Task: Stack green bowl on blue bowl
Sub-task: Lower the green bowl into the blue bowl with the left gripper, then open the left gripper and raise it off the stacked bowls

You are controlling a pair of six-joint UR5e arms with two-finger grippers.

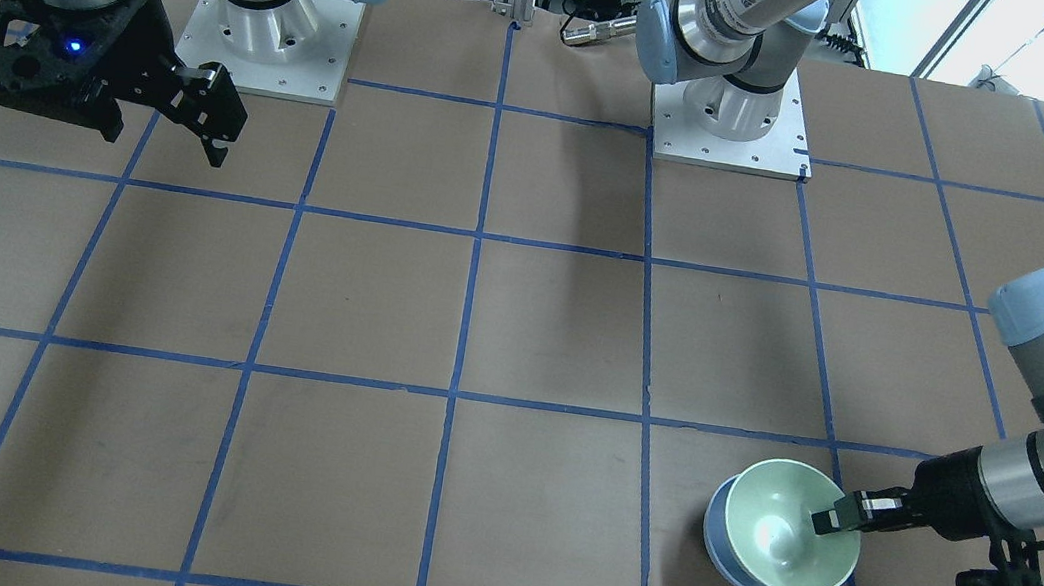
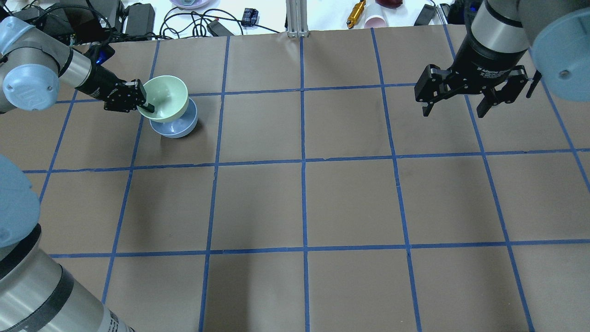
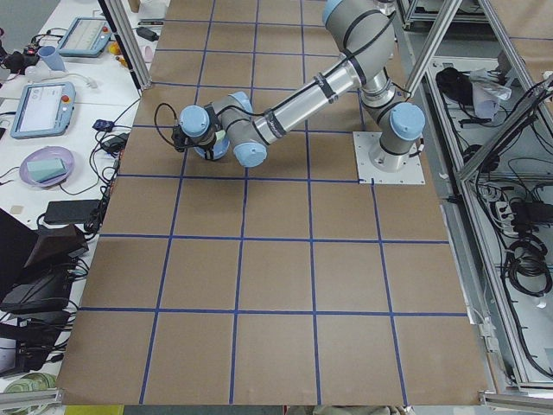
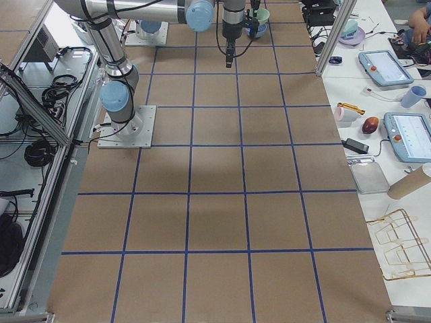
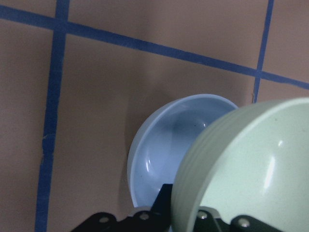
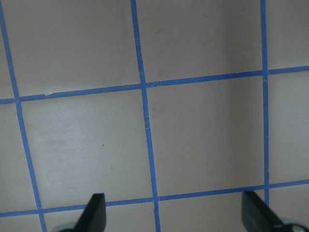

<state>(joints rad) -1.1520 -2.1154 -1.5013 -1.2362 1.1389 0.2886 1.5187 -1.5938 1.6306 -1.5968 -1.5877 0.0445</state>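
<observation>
Two bowls overlap on the robot's left side of the table, toward the edge away from its base. The green bowl is uppermost, tilted, with its opening turned partly toward the left arm. Its lower side hangs over the mouth of the blue bowl. It sits off-centre, so a crescent of the blue bowl's inside shows beside it in the left wrist view. Whether the two bowls touch cannot be told.

The left gripper pinches the green bowl's rim on the side nearest its arm. One finger lies inside the bowl against the wall and the other is outside, under the rim. The blue bowl stands upright on the brown table, inside one square of the blue tape lines.

Well apart, over the robot's right side, the right gripper hangs above the table with its fingers spread wide and nothing between them.
</observation>
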